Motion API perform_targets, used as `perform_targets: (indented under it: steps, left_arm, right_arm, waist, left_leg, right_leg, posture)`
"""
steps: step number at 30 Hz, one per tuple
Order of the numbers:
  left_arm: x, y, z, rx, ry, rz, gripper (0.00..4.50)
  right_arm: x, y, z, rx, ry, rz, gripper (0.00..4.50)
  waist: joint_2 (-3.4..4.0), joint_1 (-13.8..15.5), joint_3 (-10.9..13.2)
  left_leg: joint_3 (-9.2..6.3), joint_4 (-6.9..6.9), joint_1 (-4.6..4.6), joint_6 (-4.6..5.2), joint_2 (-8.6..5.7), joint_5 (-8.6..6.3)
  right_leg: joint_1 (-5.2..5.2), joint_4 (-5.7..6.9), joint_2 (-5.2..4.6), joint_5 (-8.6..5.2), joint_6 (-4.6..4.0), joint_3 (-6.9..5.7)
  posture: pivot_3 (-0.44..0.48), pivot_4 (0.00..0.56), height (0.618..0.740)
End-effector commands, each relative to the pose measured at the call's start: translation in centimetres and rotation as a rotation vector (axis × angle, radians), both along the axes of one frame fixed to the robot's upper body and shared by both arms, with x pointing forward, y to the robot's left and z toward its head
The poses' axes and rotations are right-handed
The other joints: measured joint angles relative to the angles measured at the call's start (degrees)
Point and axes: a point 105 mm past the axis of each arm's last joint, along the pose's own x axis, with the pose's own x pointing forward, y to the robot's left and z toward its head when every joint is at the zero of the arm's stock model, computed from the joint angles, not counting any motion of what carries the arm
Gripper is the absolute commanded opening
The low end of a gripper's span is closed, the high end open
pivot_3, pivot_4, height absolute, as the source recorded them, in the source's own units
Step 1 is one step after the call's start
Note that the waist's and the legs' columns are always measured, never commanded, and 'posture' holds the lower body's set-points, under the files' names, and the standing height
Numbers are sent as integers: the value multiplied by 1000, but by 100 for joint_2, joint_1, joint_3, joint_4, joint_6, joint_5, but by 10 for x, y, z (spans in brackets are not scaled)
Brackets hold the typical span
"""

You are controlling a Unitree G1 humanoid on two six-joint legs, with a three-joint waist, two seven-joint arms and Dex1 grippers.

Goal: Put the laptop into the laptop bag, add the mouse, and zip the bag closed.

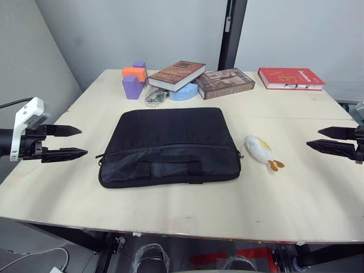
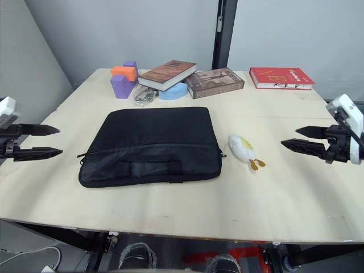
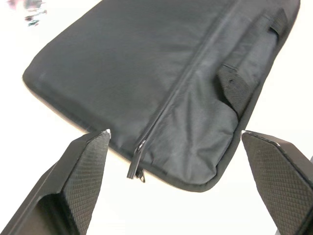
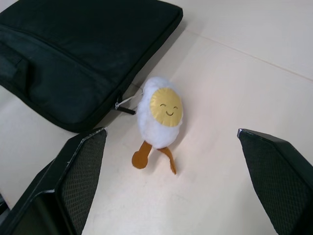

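Note:
The black laptop bag (image 1: 169, 145) lies flat in the middle of the table, its zipper (image 3: 138, 164) pull at the left corner and its front pocket and handle toward me. My left gripper (image 1: 73, 142) hovers open to the left of the bag, fingers pointing at it. Open as well, my right gripper (image 2: 296, 138) hangs at the table's right side, aimed at the white plush toy. The laptop and the mouse are out of view.
A white plush toy with orange feet (image 1: 259, 150) lies just right of the bag. At the back stand purple and orange blocks (image 1: 133, 81), two brown books (image 1: 177, 74), a blue disc (image 1: 185, 92) and a red book (image 1: 290, 78).

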Motion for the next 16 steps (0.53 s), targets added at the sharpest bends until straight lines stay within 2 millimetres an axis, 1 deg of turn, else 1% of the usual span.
perform_targets:
  steps: [1,4,8,11,16]
  left_arm:
    - [-8,22,6,-11,-13,88,4477]
    - [-11,33,9,-54,-26,147,4477]
    - [-17,44,14,-54,-48,197,4477]
    - [-19,45,20,-72,-71,209,4477]
    - [-20,43,17,-80,-69,215,4477]
  right_arm:
    - [-4,-1,16,-17,-78,16,4500]
    - [-4,-2,15,-18,-85,18,4500]
    - [-2,-2,14,-14,-84,22,4500]
    - [1,-2,13,-11,-85,23,4500]
    - [5,-2,10,-4,-81,29,4500]
  waist:
    - [-1,-13,1]
    - [-6,-21,3]
    - [-7,-35,3]
    - [-8,-41,2]
    - [-9,-51,2]
  left_leg:
    - [1,-1,1,0,0,0]
    - [0,-1,1,1,0,1]
    - [1,2,2,2,0,1]
    - [0,2,7,3,0,1]
    - [-1,6,9,3,0,1]
  right_leg:
    - [0,0,0,-2,-3,0]
    - [0,0,0,-2,-3,-1]
    - [3,0,0,-2,-4,0]
    - [6,3,0,-2,-4,0]
    - [8,7,0,-2,-5,0]
  posture:
    - [0,150,725]
    - [0,150,725]
    - [0,150,725]
    - [0,150,725]
    - [0,150,725]
